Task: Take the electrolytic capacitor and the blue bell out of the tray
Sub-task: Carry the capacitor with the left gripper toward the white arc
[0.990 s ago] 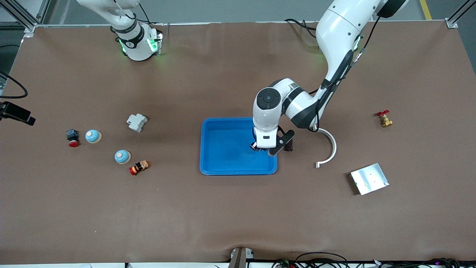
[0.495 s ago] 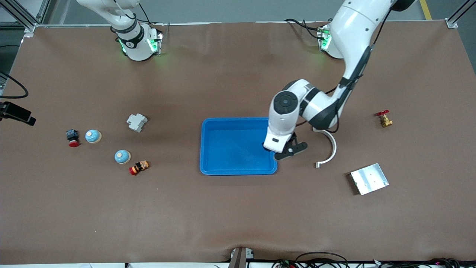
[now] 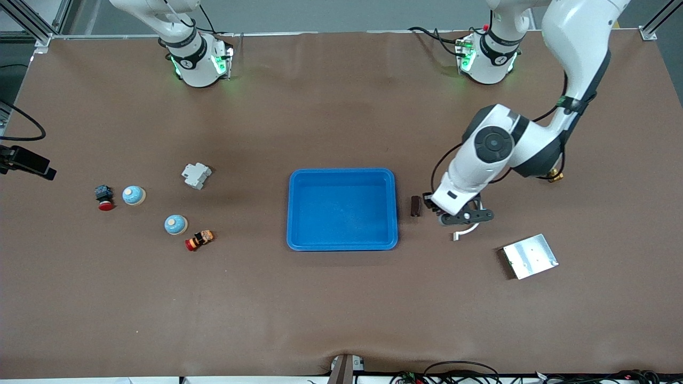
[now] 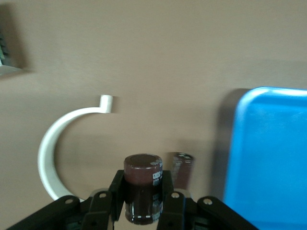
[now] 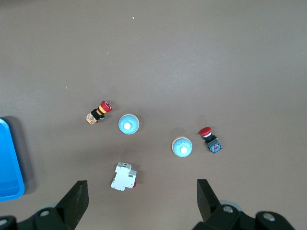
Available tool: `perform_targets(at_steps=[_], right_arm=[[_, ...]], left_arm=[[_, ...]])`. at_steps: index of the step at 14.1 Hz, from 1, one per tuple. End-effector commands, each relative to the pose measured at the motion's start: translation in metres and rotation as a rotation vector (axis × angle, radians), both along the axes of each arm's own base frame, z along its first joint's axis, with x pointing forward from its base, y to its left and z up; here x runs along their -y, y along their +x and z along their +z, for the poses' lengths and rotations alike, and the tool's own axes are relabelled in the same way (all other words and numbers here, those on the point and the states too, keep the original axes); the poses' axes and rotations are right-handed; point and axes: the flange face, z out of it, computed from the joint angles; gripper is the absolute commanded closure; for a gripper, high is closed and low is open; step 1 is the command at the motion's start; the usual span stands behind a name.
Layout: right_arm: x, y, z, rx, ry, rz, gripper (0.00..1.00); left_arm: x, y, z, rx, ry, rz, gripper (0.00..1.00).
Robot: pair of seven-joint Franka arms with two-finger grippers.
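Note:
My left gripper [image 3: 431, 204] is shut on a dark brown capacitor [image 4: 141, 170] and hangs over the table between the blue tray [image 3: 341, 245] and a white curved piece [image 3: 469, 229]. A second brown capacitor [image 3: 415, 206] lies on the table just outside the tray, on the side toward the left arm's end; it also shows in the left wrist view [image 4: 181, 167]. Two blue bells [image 3: 133, 195] [image 3: 175, 224] sit toward the right arm's end. My right gripper [image 5: 141, 203] is open and empty, high over that end, with both bells [image 5: 128, 124] [image 5: 182, 147] below it.
A white circuit breaker [image 3: 196, 175] and two red push buttons [image 3: 104, 197] [image 3: 199, 239] lie beside the bells. A metal plate [image 3: 530, 256] and a brass valve [image 3: 555, 175], partly hidden by the left arm, lie toward the left arm's end.
My left arm has swung from over the tray, across its edge, toward the left arm's end, with the capacitor in its grip. The capacitor on the table is now uncovered.

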Motion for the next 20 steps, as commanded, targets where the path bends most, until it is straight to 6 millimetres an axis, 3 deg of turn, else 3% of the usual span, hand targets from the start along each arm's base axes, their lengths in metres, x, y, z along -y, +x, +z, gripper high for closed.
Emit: perform_targets(at_steps=[1, 3, 6, 13, 17, 20], right_arm=[[0.001, -0.007, 0.004, 0.000, 0.007, -0.013, 0.00], [0.002, -0.007, 0.004, 0.003, 0.007, -0.015, 0.00], [0.002, -0.007, 0.005, 0.003, 0.006, -0.015, 0.00], [0.002, -0.007, 0.004, -0.001, 0.007, -0.015, 0.00], [0.001, -0.007, 0.003, 0.000, 0.015, -0.016, 0.00], [0.004, -0.008, 0.003, -0.006, 0.017, -0.021, 0.00]], left_arm=[[-0.020, -0.025, -0.011, 0.044, 0.042, -0.056, 1.00], [-0.031, -0.037, -0.026, 0.070, 0.045, -0.102, 1.00], [-0.068, -0.050, -0.049, 0.108, 0.069, -0.161, 1.00], [-0.158, -0.051, -0.073, 0.160, 0.055, -0.258, 1.00], [-0.187, -0.054, -0.083, 0.142, 0.077, -0.312, 1.00], [-0.209, -0.056, -0.105, 0.116, 0.069, -0.330, 1.00]])
